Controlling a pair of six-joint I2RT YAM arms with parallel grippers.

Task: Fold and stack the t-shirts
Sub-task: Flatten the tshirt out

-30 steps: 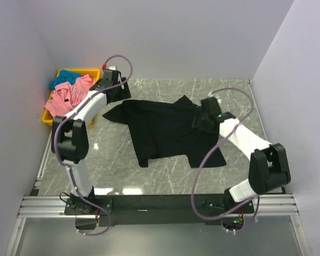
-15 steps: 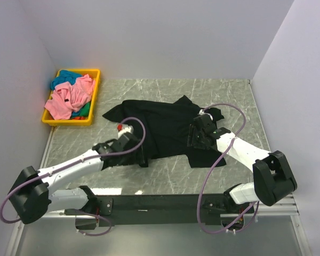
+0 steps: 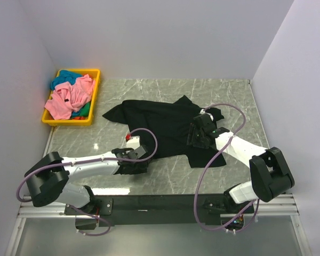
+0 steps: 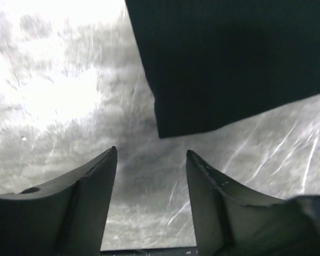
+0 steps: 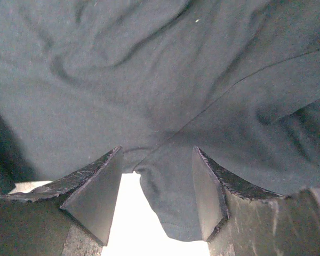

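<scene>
Several shirts, among them pink shirt (image 3: 69, 100) and teal shirt (image 3: 67, 76), sit in yellow bin (image 3: 97, 80), upper left. Black shirt (image 3: 160, 125) lies mid-frame. Left gripper (image 4: 151, 154) fingers apart, empty, at its lower-left corner. Right gripper (image 5: 156, 152) fingers apart astride a fabric edge.

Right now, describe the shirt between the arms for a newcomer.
On the marble table, right of the yellow bin, a black t-shirt lies spread out. A pink shirt, a teal shirt and others sit crumpled in the bin; only this one lies outside.
</scene>
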